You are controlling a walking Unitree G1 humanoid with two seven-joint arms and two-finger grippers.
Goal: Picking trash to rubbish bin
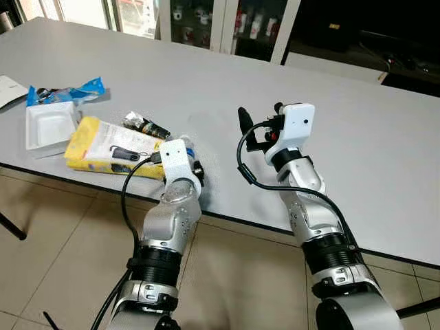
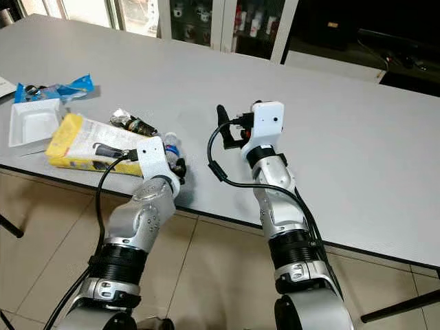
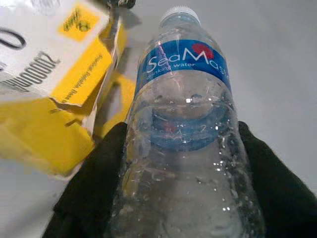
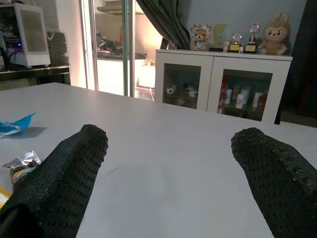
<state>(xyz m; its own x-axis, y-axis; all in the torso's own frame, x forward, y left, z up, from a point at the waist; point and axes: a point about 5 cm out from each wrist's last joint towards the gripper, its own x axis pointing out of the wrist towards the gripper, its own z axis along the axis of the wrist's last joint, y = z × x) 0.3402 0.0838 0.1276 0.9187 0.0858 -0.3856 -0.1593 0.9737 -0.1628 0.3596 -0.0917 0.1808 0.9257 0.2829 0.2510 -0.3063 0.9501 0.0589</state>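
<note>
A clear plastic water bottle (image 3: 184,64) with a blue label and white cap lies near the table's front edge, cap pointing away from me. My left gripper (image 3: 181,136) is shut on its body, one black finger on each side. In the left eye view the bottle (image 1: 188,146) peeks out past the left wrist. Beside it lies a yellow and white packet (image 1: 110,148), with a dark crumpled wrapper (image 1: 146,126) just behind. My right gripper (image 1: 251,127) hovers open over bare table to the right, fingers (image 4: 64,183) wide apart with nothing between them.
A white foam tray (image 1: 48,127) and a blue wrapper (image 1: 69,93) lie at the table's left end, and a white sheet (image 1: 8,89) sits at the far left edge. The grey table (image 1: 206,75) stretches back toward glass-door cabinets (image 4: 213,84). Tiled floor lies below the front edge.
</note>
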